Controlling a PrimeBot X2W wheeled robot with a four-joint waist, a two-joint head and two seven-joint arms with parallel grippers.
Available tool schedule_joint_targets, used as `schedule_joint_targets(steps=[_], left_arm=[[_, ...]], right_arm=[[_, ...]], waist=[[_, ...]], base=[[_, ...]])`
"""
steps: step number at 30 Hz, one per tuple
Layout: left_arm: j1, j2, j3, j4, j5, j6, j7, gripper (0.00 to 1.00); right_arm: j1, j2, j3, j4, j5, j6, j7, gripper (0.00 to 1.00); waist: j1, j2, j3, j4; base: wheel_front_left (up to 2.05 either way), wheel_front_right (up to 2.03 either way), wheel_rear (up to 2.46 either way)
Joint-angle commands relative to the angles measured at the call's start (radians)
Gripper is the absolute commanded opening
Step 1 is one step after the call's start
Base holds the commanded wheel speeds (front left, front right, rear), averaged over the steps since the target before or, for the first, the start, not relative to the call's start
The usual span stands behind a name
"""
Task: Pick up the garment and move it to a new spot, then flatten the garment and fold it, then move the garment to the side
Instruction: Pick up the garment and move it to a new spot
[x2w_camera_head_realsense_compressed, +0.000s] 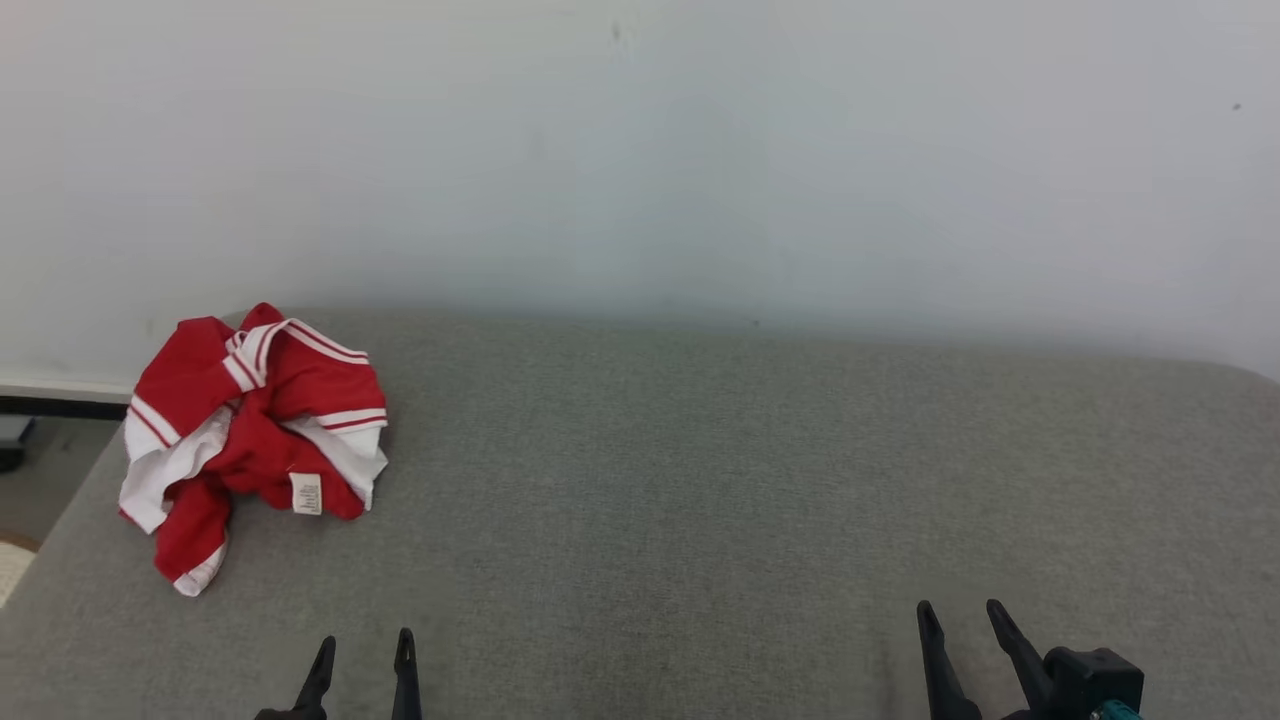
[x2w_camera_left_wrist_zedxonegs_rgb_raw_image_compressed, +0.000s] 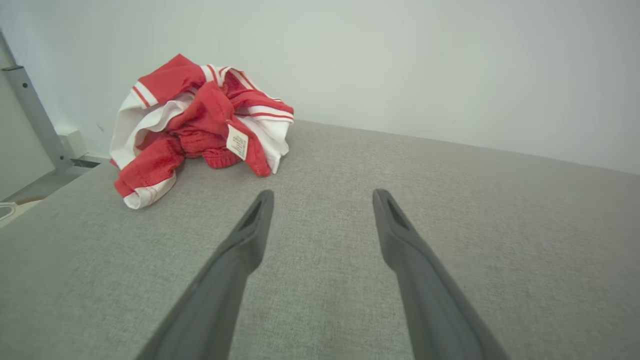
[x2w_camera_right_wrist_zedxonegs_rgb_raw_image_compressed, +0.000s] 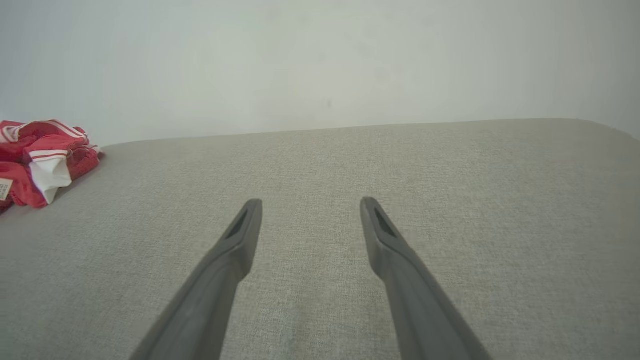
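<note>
Left gripper (x2w_camera_head_realsense_compressed: 366, 638), spread wide and empty: steer it toward eleven o'clock, pinching a thick fold of the crumpled red-and-white fabric garment (x2w_camera_head_realsense_compressed: 255, 430).

A table (x2w_camera_head_realsense_compressed: 750, 480) covered in grey woven fabric, rounded at its far right corner, stands against a plain white wall (x2w_camera_head_realsense_compressed: 700, 150). Left of it lies grey floor (x2w_camera_head_realsense_compressed: 50, 470), with a grey metal post (x2w_camera_left_wrist_zedxonegs_rgb_raw_image_compressed: 35, 120) and a small white box (x2w_camera_left_wrist_zedxonegs_rgb_raw_image_compressed: 75, 142) beside it.

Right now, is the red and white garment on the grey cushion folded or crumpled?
Crumpled: the red and white garment lies bunched in a heap, label showing.
</note>
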Motion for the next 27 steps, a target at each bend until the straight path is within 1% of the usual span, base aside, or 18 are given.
schedule_joint_targets(steps=[1, 8, 9, 12, 16, 21, 27], left_arm=[[-0.001, 0.004, -0.001, 0.001, -0.01, -0.002, -0.003, 1.0], [-0.005, 0.04, 0.004, 0.0, -0.012, -0.004, 0.028, 1.0], [-0.007, 0.051, 0.005, -0.016, -0.011, -0.004, 0.045, 1.0], [-0.002, 0.069, 0.01, -0.051, -0.013, 0.0, 0.071, 1.0], [0.016, 0.08, 0.032, -0.095, -0.028, 0.011, 0.079, 1.0], [0.049, 0.089, 0.069, -0.177, -0.048, 0.046, 0.077, 1.0], [0.096, 0.101, 0.104, -0.244, -0.065, 0.071, 0.069, 1.0]], right_arm=[[0.009, -0.002, 0.0, 0.0, 0.008, -0.002, -0.005, 1.0], [0.004, -0.002, 0.031, 0.005, 0.046, -0.002, -0.011, 1.0], [-0.001, -0.002, 0.043, 0.006, 0.056, -0.002, -0.014, 1.0], [-0.014, -0.002, 0.063, 0.009, 0.066, -0.002, -0.017, 1.0], [-0.051, -0.002, 0.099, 0.003, 0.067, -0.002, -0.008, 1.0], [-0.108, -0.003, 0.154, 0.012, 0.074, -0.002, -0.002, 1.0], [-0.163, -0.003, 0.208, 0.039, 0.088, -0.002, -0.001, 1.0]], waist=[[0.0, -0.0001, -0.003, 0.077], [0.0, -0.0001, -0.01, 0.238], [0.0, -0.0001, -0.011, 0.283], [0.0, -0.0001, -0.009, 0.341], [0.0, -0.0001, 0.018, 0.367], [0.0, -0.0001, 0.05, 0.392], [0.0, -0.0001, 0.075, 0.408]], base=[[0.0, 0.0, 0.0], [0.0, 0.0, 0.0], [0.0, 0.0, 0.0], [0.0, 0.0, 0.0], [0.0, 0.0, 0.0], [0.0, 0.0, 0.0], [0.0, 0.0, 0.0]])
